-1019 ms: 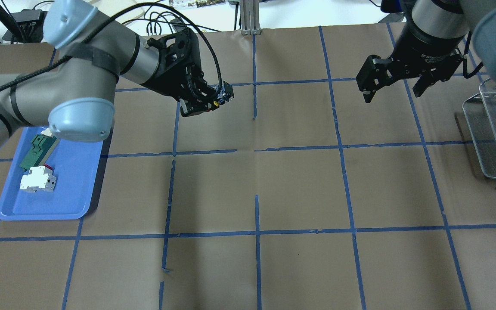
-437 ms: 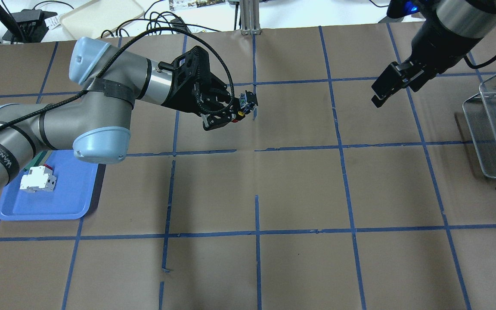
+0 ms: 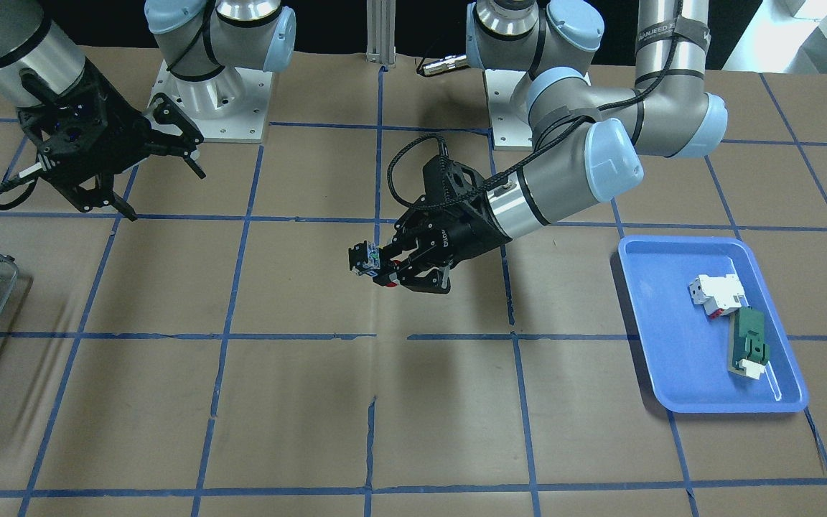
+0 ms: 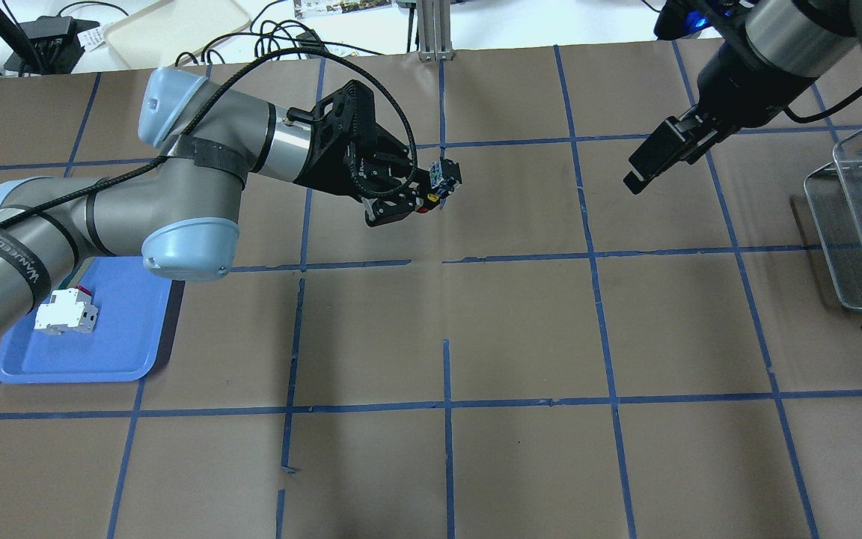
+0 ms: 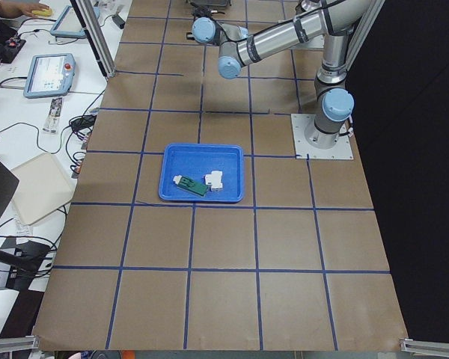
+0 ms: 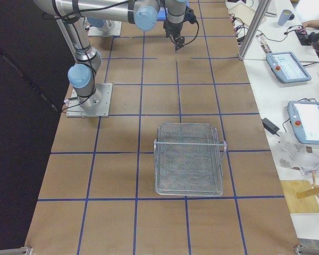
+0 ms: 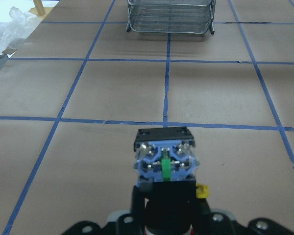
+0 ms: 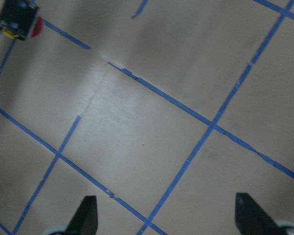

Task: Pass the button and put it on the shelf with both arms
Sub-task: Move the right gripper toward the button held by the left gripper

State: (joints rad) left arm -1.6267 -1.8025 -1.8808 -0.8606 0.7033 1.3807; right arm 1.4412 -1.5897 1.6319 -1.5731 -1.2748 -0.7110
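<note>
My left gripper (image 4: 420,196) is shut on the button (image 4: 442,178) and holds it above the table near the middle back. The squarish blue-green terminal end points away from the gripper (image 7: 164,161), and the red cap shows beside the fingers (image 3: 390,281). My right gripper (image 4: 644,168) is open and empty, to the right of the button with a wide gap between them. In the right wrist view its fingers (image 8: 85,218) stand wide apart and the button (image 8: 19,19) is at the top left corner. The wire-mesh shelf (image 4: 850,224) stands at the table's right edge.
A blue tray (image 4: 117,337) at the left holds a white block with red (image 4: 64,311) and a green-and-white flat part (image 3: 747,348). The brown table has a blue tape grid. The shelf also shows in the exterior right view (image 6: 189,159) and straight ahead in the left wrist view (image 7: 169,17).
My left arm has carried the button to the right, toward the table's middle. My right gripper has turned and shifted a little to the left and down; it has stayed open.
</note>
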